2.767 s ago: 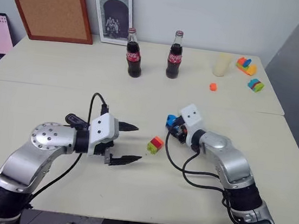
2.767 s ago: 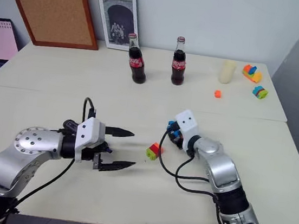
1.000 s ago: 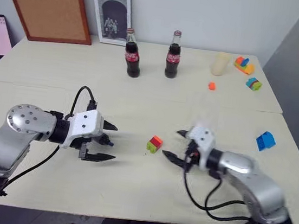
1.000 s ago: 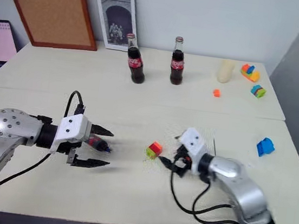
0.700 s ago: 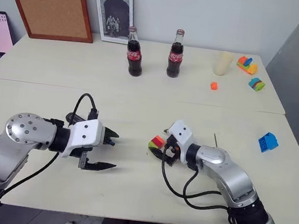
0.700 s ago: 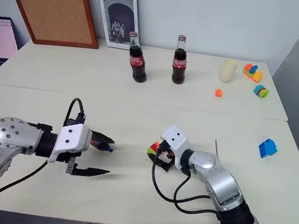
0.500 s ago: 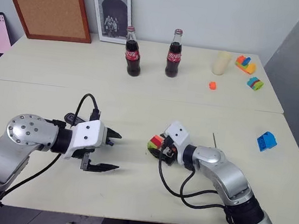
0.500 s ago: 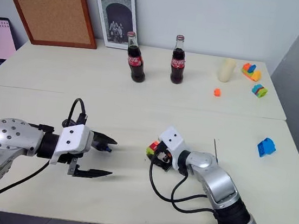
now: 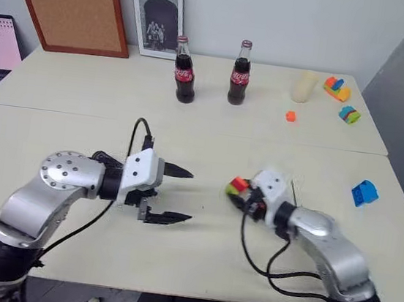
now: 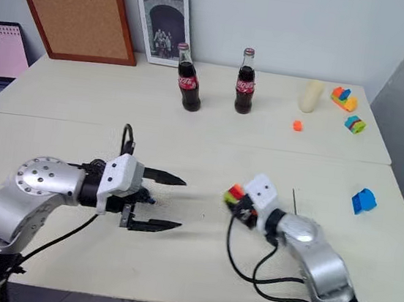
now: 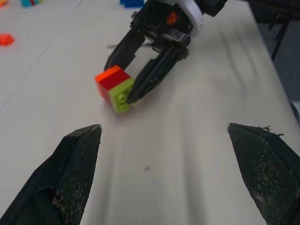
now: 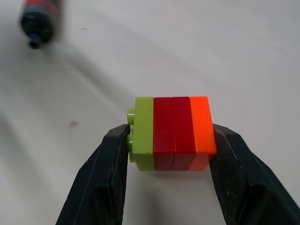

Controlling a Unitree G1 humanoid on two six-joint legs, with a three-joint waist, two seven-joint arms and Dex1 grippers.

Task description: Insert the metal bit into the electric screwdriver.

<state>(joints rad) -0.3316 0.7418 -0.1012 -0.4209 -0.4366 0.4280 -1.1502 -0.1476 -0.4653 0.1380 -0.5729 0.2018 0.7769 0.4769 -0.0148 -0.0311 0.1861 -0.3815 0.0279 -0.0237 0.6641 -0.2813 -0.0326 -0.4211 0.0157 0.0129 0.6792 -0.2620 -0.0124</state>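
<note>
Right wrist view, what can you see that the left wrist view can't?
Right wrist view's own: the electric screwdriver end-on, lying on the table beyond the blocks.

Left wrist view's own: the left pincer with its fingers wide open, a small orange block, and a blue block far off.

Both: the right pincer squeezing the block stack, green at one end, orange at the other.

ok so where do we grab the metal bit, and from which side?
Mid-shaft of the metal bit, from straight above, jaws across its width: it lies flat on the table, needle-thin and straight, running away from the robot.
</note>
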